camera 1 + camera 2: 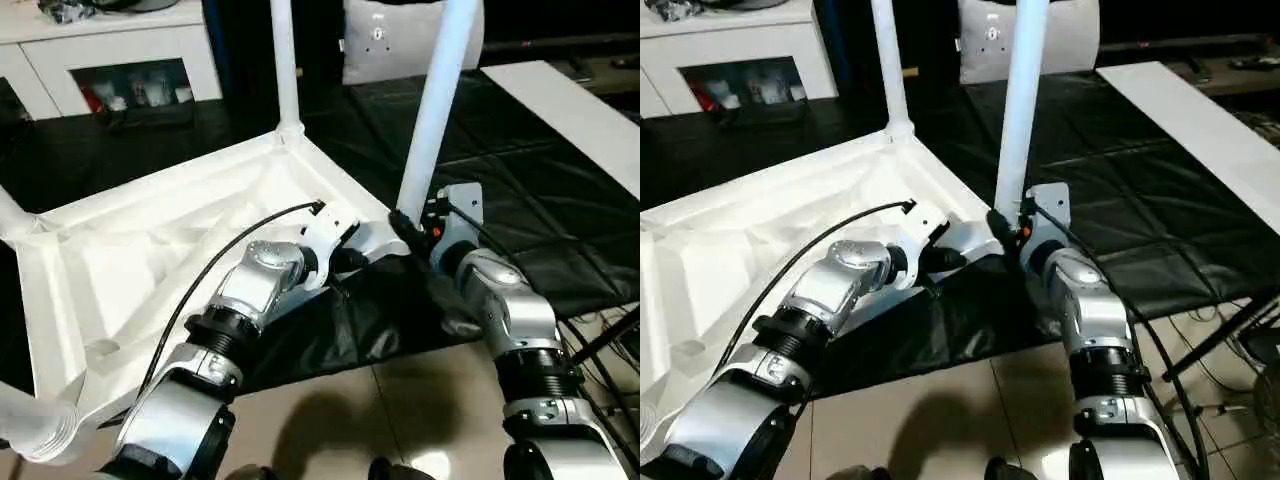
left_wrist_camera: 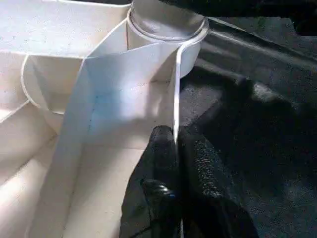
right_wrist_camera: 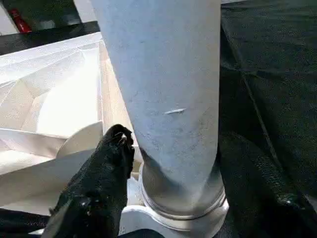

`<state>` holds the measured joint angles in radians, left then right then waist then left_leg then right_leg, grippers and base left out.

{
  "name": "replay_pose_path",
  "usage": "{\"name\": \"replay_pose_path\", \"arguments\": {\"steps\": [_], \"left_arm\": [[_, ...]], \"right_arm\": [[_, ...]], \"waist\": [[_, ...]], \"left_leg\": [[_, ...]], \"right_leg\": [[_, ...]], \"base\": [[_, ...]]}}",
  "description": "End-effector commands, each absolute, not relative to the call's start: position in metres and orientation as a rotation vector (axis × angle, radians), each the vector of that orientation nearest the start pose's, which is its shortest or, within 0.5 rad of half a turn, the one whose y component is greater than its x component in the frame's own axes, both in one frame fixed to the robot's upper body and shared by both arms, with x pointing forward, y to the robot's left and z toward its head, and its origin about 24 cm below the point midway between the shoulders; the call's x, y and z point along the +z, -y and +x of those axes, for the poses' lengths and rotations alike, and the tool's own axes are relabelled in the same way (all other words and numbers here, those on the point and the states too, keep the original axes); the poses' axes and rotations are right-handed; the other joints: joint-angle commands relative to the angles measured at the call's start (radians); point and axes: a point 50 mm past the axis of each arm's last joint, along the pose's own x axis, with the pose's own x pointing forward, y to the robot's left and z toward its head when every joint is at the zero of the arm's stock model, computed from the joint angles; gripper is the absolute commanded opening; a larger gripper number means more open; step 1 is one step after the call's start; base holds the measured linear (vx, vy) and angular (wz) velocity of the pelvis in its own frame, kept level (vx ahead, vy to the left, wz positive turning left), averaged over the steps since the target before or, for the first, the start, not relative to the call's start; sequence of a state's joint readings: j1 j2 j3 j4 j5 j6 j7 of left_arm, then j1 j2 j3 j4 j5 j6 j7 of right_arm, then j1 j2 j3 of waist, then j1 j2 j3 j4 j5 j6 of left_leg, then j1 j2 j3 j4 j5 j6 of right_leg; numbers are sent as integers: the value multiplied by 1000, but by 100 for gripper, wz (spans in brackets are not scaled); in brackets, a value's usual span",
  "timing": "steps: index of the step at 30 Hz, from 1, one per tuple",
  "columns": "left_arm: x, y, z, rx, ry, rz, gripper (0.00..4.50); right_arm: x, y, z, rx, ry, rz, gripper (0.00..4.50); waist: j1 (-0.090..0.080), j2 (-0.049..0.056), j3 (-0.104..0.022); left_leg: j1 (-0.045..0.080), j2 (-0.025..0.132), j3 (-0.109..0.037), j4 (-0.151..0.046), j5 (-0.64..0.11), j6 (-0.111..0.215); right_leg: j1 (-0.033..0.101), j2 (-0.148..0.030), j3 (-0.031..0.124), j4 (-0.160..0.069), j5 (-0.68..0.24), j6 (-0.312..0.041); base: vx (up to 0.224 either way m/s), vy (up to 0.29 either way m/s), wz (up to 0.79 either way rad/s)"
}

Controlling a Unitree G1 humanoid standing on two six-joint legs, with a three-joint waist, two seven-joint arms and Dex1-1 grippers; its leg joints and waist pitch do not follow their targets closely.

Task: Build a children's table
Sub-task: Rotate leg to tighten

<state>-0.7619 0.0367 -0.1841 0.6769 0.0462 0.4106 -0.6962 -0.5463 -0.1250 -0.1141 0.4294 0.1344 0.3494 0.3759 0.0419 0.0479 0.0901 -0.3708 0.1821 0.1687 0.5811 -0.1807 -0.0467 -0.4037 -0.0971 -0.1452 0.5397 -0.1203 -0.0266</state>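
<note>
An upside-down white children's table [image 1: 150,260] lies ribbed side up on a black mat [image 1: 520,200] spread over a raised work table, two of its tapered legs standing upright in corner sockets. The near leg [image 1: 432,110] rises from the corner closest to the robot; the far leg [image 1: 285,65] stands at the corner beyond it. The right tool [image 3: 168,163] straddles the near leg just above its socket, one black finger [image 3: 99,183] on each side, apparently closed around the tube, though contact on the far side is hard to confirm. The left tool [image 2: 177,148] pinches the table's thin side wall beside that same socket, its fingers pressed together on the plastic. Behind the table stand a white cabinet [image 1: 110,50] with glass doors and a grey cushion [image 1: 385,40].
</note>
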Motion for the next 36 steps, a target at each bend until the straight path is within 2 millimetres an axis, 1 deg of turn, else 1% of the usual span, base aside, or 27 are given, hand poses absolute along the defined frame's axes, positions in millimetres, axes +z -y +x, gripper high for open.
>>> {"name": "replay_pose_path", "arguments": {"steps": [1,2,4,5,6,7,8,9,10,12,13,14,15,16,17,18,19,20,21,22,24,26,28,31,33,35,36], "left_arm": [[81,-40,349,-970,-372,235,0],[81,-40,349,-970,-372,235,0],[80,-43,349,-986,-374,248,0],[80,-45,348,-996,-375,250,0],[79,-47,348,-1011,-378,251,0],[79,-49,347,-1029,-369,258,0],[77,-53,347,-1044,-373,262,0],[76,-56,347,-1053,-376,266,0],[75,-60,346,-1086,-373,284,0],[74,-65,344,-1125,-373,310,0],[74,-66,344,-1135,-373,318,0],[72,-70,342,-1171,-379,335,0],[71,-74,340,-1215,-390,357,0],[70,-78,338,-1260,-404,375,0],[68,-81,335,-1295,-422,382,0],[68,-84,334,-1319,-432,389,0],[67,-87,333,-1355,-434,404,0],[67,-87,333,-1355,-434,404,0],[67,-90,331,-1396,-434,418,0],[67,-91,330,-1405,-434,421,0],[67,-93,329,-1438,-437,430,0],[68,-99,326,-1508,-460,447,0],[69,-102,325,-1540,-469,461,0],[70,-106,321,-1598,-471,483,0],[72,-108,318,-1651,-471,494,0],[73,-108,317,-1675,-468,502,0],[73,-108,317,-1675,-468,502,0]], "right_arm": [[57,133,338,498,-289,49,314],[57,133,338,498,-289,49,314],[57,141,334,540,-285,23,337],[57,143,333,561,-287,26,347],[58,147,330,598,-287,26,347],[59,151,328,630,-287,19,357],[61,160,325,670,-283,18,380],[63,166,323,693,-280,16,380],[66,174,321,720,-276,7,387],[70,182,319,754,-273,-3,402],[71,184,319,765,-273,-6,423],[73,189,317,800,-272,-19,430],[77,193,314,851,-274,-39,430],[80,197,311,892,-276,-60,437],[82,200,309,925,-278,-85,437],[83,202,308,954,-281,-99,437],[84,205,305,997,-290,-112,437],[84,205,305,997,-290,-112,437],[86,206,303,1045,-295,-126,437],[86,207,302,1056,-296,-129,437],[87,207,301,1092,-301,-136,411],[88,207,298,1161,-314,-150,398],[88,206,298,1190,-323,-158,367],[87,203,296,1233,-328,-154,357],[85,199,294,1277,-333,-134,334],[83,194,293,1312,-333,-115,316],[83,194,293,1312,-333,-115,316]], "waist": [[15,-18,-80],[16,-18,-80],[22,-16,-81],[24,-16,-82],[23,-18,-83],[23,-18,-83],[22,-17,-83],[23,-19,-85],[24,-18,-85],[28,-18,-85],[32,-16,-89],[33,-17,-89],[38,-15,-89],[48,-14,-89],[54,-13,-89],[58,-14,-92],[63,-13,-90],[65,-14,-89],[70,-14,-88],[75,-15,-90],[80,-14,-90],[84,-14,-91],[87,-15,-90],[91,-19,-86],[94,-18,-85],[97,-17,-85],[97,-17,-85]], "left_leg": [[4,39,-12,-60,-161,110],[2,38,-11,-59,-154,112],[4,41,-11,-59,-145,111],[3,42,-11,-59,-145,113],[1,42,-12,-59,-142,117],[0,43,-12,-58,-140,123],[0,44,-12,-58,-141,125],[2,43,-11,-56,-146,132],[1,44,-10,-55,-138,138],[3,45,-9,-54,-139,143],[5,47,-10,-54,-138,140],[5,49,-9,-53,-137,136],[7,51,-9,-53,-142,132],[8,52,-9,-53,-148,131],[10,56,-8,-54,-147,127],[10,56,-8,-53,-150,124],[12,57,-7,-53,-162,117],[11,56,-7,-53,-166,115],[12,56,-6,-54,-177,107],[13,56,-7,-54,-180,104],[13,58,-8,-54,-178,99],[13,57,-8,-53,-178,97],[12,57,-8,-53,-178,97],[13,54,-7,-54,-192,92],[15,55,-7,-55,-193,87],[15,58,-9,-56,-197,85],[15,59,-10,-56,-197,84]], "right_leg": [[62,-72,55,-59,-361,-160],[64,-71,55,-59,-359,-158],[63,-69,55,-59,-357,-154],[66,-68,55,-58,-351,-153],[68,-66,54,-54,-332,-155],[68,-68,55,-52,-317,-163],[68,-68,55,-52,-314,-166],[68,-66,55,-52,-305,-170],[67,-67,56,-50,-295,-179],[66,-67,56,-50,-298,-184],[66,-67,55,-49,-301,-187],[65,-67,56,-48,-301,-188],[64,-67,56,-48,-308,-188],[64,-67,56,-48,-314,-185],[61,-67,59,-44,-306,-185],[62,-67,58,-43,-304,-189],[59,-69,60,-44,-313,-189],[60,-69,59,-44,-320,-188],[59,-70,60,-47,-341,-184],[61,-71,60,-48,-356,-179],[58,-72,60,-47,-357,-178],[59,-72,60,-45,-353,-179],[58,-72,62,-44,-357,-180],[57,-73,61,-50,-411,-165],[55,-74,62,-52,-435,-153],[54,-74,62,-50,-434,-154],[54,-74,62,-49,-430,-155]], "base": [[0,0,0],[0,0,0],[0,0,0],[0,0,0],[0,0,0],[0,0,0],[0,0,0],[0,0,0],[0,0,0],[0,0,0],[0,0,0],[0,0,0],[0,0,0],[0,0,0],[0,0,0],[0,0,0],[0,0,0],[0,0,0],[0,0,0],[0,0,0],[0,0,0],[0,0,0],[0,0,0],[0,0,0],[0,0,0],[0,0,0],[0,0,0]]}}
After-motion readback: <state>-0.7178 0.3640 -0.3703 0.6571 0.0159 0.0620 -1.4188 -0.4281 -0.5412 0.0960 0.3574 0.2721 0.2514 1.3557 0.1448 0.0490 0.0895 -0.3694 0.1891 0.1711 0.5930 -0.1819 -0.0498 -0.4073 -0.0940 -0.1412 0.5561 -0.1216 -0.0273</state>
